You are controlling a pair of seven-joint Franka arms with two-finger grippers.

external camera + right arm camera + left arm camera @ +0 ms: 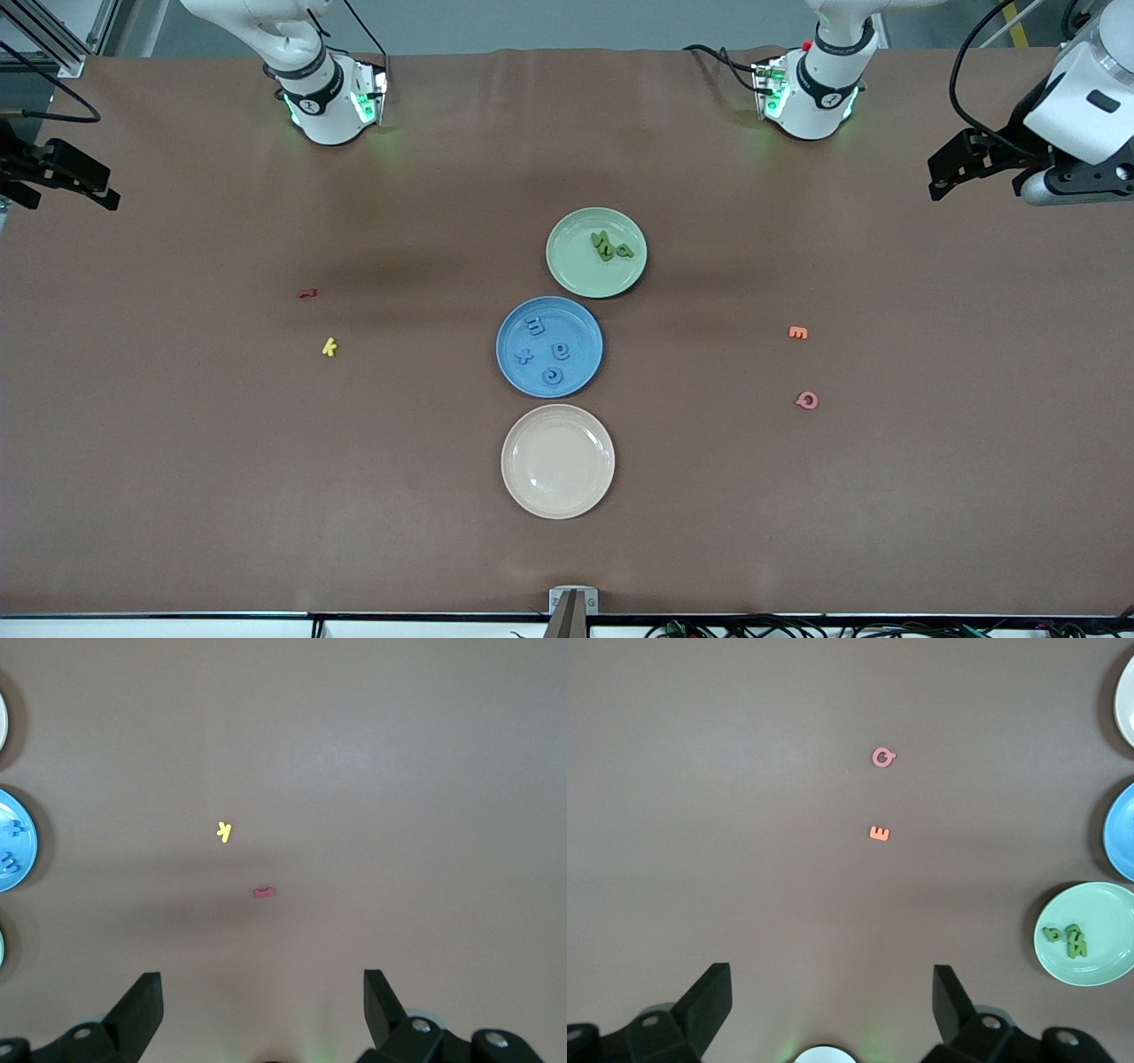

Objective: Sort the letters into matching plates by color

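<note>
The pale green plate [576,266] holds a cluster of green letters [611,246]. The blue plate [580,328], nearer the front camera, holds several blue letters [534,326]. My left gripper [943,177] hangs open and empty over the left arm's end of the table, far from both plates. In the left wrist view its jaws [831,992] stand wide apart, with the green plate [1099,970], its letters [1066,939] and the blue plate's rim [1123,843] in sight. My right gripper [102,190] is open and empty over the right arm's end; its wrist view [261,997] shows the blue plate's edge [13,815].
A cream plate [558,461] lies nearest the front camera. An orange letter [797,332] and a pink letter [806,400] lie toward the left arm's end. A red letter [306,292] and a yellow letter [330,346] lie toward the right arm's end.
</note>
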